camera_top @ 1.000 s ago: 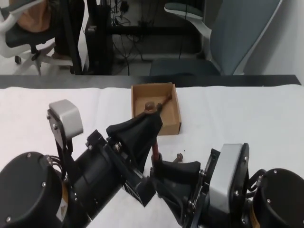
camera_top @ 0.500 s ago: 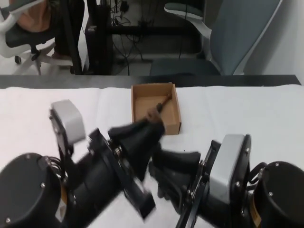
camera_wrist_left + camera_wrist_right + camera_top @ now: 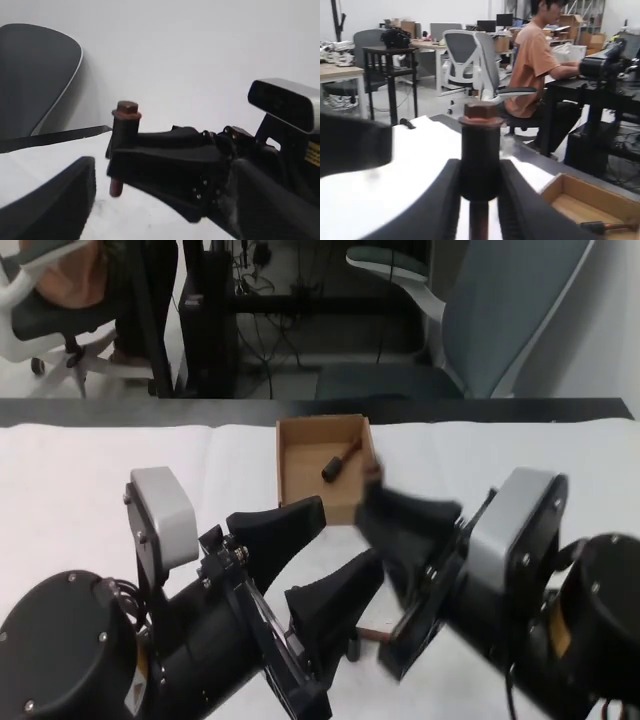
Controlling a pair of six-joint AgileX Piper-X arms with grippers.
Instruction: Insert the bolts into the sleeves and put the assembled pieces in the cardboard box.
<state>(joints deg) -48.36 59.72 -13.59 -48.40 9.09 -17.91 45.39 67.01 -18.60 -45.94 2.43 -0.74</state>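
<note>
A small reddish-brown part lies on the bench between the two arms; it is a bolt.

One second ago both grippers met over the bench centre around an upright bolt. They are now separated. The left gripper has its fingers spread wide and holds nothing.

The right gripper has swung away to its own side. It is clamped on the black sleeve, with the bolt seated through it, head up and shank protruding below.

Judgement: insertion and release are complete; transfer to the box remains.

Beyond the grippers, the cardboard box already contains one assembled piece.
</note>
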